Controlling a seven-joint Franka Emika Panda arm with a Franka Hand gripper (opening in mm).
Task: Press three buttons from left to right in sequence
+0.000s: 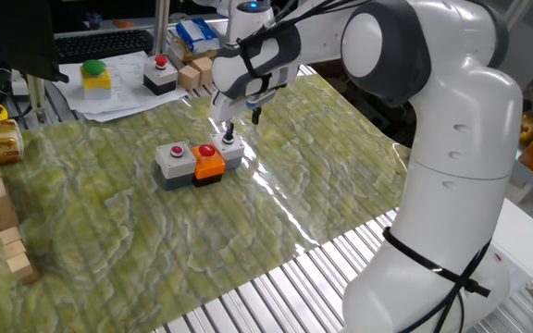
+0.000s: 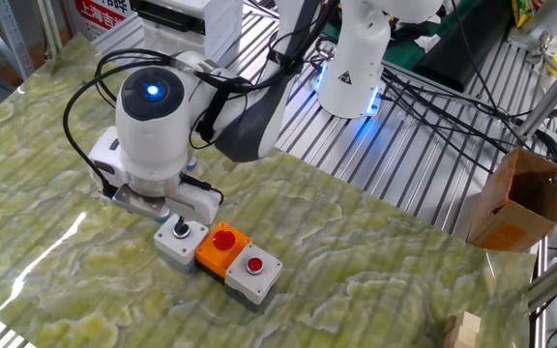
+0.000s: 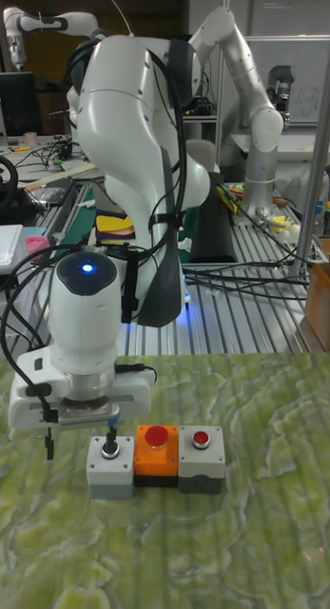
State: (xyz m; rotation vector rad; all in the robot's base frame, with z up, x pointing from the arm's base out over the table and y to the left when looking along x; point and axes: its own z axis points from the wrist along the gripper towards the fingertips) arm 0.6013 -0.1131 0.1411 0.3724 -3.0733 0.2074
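Fingers on grey green-capped button box

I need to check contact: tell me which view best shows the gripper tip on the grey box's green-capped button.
The tall fixed view: the gripper tip meets the grey box with the green cap head-on. The other fixed view shows it from above, partly blocked; one fixed view shows it small.

The green cap of the grey box beside the orange box is covered by the gripper tip in all views. The fingertips do not meet. Behind that box, the arm's base is partly hidden by the arm in the tall fixed view.
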